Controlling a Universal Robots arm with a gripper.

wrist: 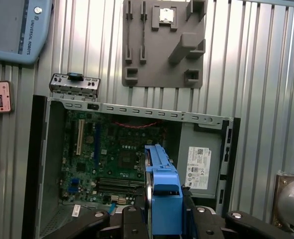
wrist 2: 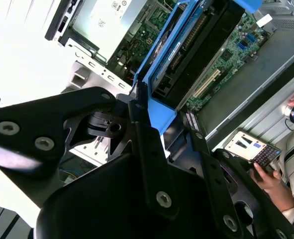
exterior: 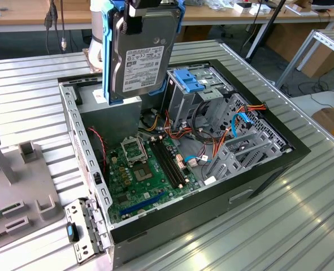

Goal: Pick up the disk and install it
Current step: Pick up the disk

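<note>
Exterior view: silver-grey rectangular metal disk in blue plastic carrier [exterior: 141,53] hangs upright, long axis vertical, label toward camera. It sits above the rim of the open black computer case [exterior: 294,148], with free air on both sides. Black gripper [exterior: 137,11] clamps its top end.
Second wrist view: 2 fingers [wrist 2: 147,144] closed on the blue frame.
First wrist view: disk edge-on above green motherboard [wrist: 102,159] and grey power-supply box [wrist: 199,167].
</note>
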